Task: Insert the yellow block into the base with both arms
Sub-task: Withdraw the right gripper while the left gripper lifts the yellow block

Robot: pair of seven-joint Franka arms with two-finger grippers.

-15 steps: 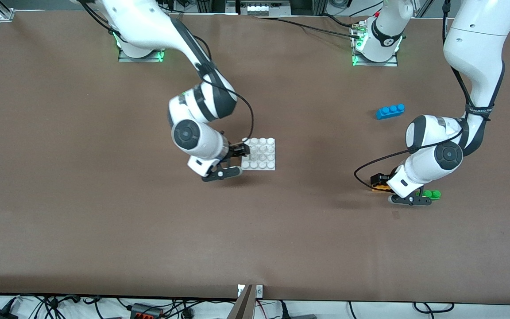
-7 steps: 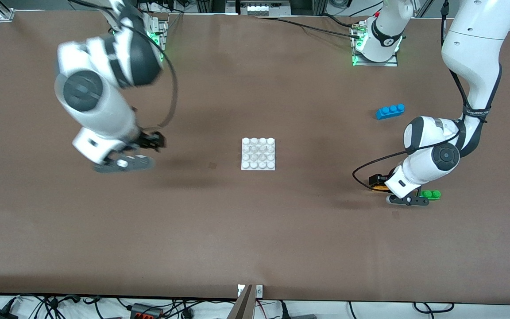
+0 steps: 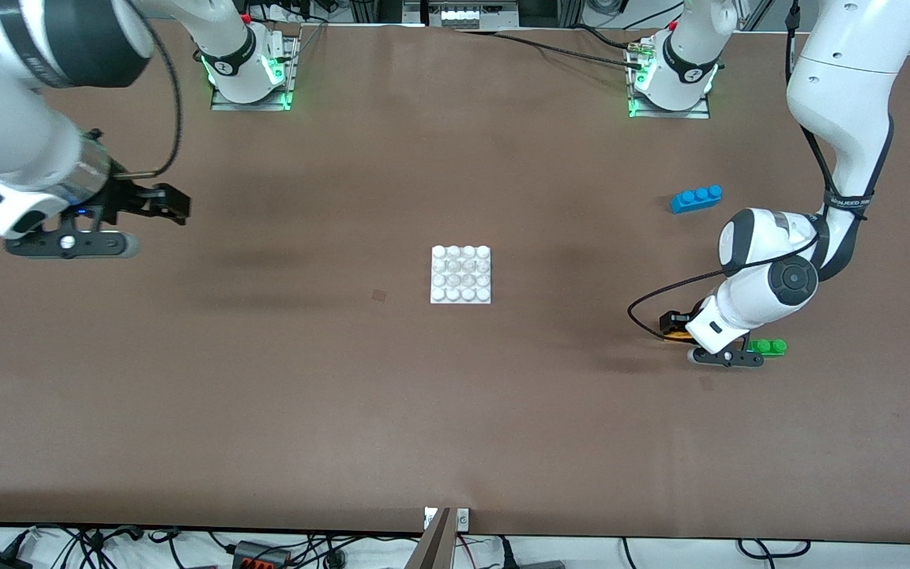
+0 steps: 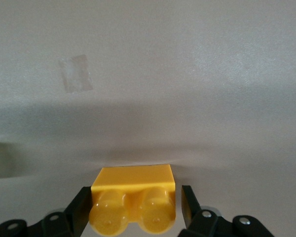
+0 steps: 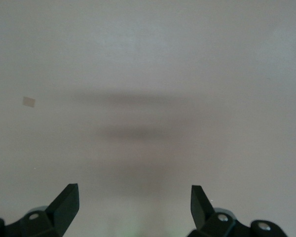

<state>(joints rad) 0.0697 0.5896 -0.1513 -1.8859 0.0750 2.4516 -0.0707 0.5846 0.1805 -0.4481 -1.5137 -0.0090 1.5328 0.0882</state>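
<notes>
Evidently the left gripper (image 4: pixel 133 217) sits low at the front view's right, its fingers (image 4: pixel 79 210) narrowed against the flat sides of the block (image 4: pixel 133 197) on the table beside the green brick (image 3: pixel 771 346). The block looks light, stiff and slick, best pinched there below its studs. The right gripper (image 3: pixel 159 207) hangs wide and empty at upper left; the base (image 3: pixel 461 274) at centre holds nothing.

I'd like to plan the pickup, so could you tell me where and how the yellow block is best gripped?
Grip the yellow block by its two short end faces, coming from above. It lies flat on the table, studs up, and the left gripper already straddles it that way.
</notes>
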